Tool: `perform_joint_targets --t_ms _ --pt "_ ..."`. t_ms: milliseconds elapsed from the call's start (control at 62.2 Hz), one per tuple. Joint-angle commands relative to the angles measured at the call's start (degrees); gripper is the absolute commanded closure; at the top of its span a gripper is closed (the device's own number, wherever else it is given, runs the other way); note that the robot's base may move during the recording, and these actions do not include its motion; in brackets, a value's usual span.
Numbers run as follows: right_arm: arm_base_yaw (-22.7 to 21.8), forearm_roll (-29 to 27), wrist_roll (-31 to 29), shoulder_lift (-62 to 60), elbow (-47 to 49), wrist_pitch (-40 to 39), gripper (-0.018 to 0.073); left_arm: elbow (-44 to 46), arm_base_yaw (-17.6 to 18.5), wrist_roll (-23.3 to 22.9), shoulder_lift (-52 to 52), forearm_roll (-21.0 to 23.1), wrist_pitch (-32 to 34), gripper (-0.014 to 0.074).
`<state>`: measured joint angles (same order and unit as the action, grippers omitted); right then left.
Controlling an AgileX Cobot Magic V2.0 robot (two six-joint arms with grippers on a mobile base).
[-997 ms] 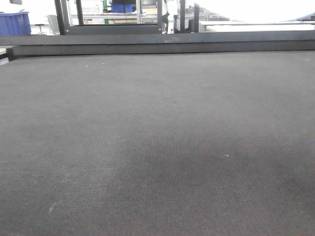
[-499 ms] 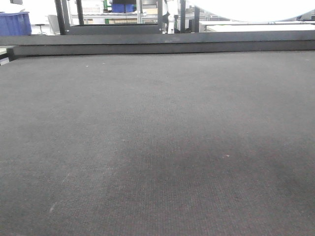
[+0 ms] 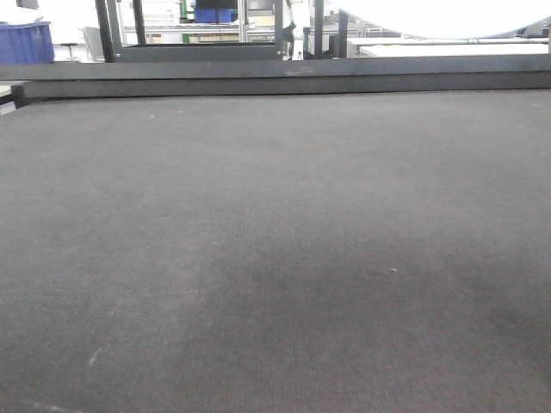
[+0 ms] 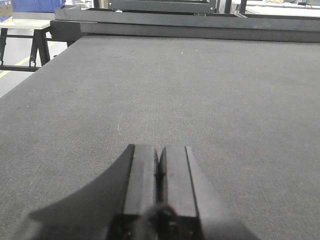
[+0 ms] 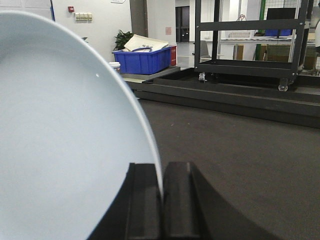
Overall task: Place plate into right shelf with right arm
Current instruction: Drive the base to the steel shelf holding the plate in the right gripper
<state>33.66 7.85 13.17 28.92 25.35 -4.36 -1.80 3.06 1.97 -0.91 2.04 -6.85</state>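
The white plate [image 5: 65, 125] fills the left half of the right wrist view, standing on edge. My right gripper [image 5: 162, 167] is shut on its rim, which runs down between the two black fingers. From the front view only a white arc of the plate [image 3: 448, 17] shows at the top right, above the dark grey table [image 3: 258, 215]. My left gripper [image 4: 159, 150] hovers low over the table with its fingers pressed together and nothing between them. The right shelf is out of view.
A raised black ledge [image 3: 284, 77] runs along the table's far edge. Beyond it stand a black framed cart [image 5: 250, 45] and a blue bin [image 5: 142, 60]. The table's left edge [image 4: 30, 85] drops to the floor near a trestle bench [image 4: 25, 25].
The soft shadow on the table in the front view has stayed in about the same place. The plate's white arc at the top right has barely shifted.
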Motion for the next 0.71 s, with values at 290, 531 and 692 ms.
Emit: perform_joint_targets --t_ms 290,531,692 --pt "-0.12 0.51 -0.04 -0.03 1.62 -5.89 0.0503 -0.57 -0.15 -0.16 -0.39 0.35 4.84 0.0643" --pt "-0.12 0.51 -0.04 -0.03 1.62 -5.89 0.0503 -0.57 -0.15 -0.16 -0.39 0.35 4.84 0.0643" --pt "-0.12 0.51 -0.04 -0.03 1.62 -5.89 0.0503 -0.57 -0.15 -0.16 -0.39 0.35 4.84 0.0643"
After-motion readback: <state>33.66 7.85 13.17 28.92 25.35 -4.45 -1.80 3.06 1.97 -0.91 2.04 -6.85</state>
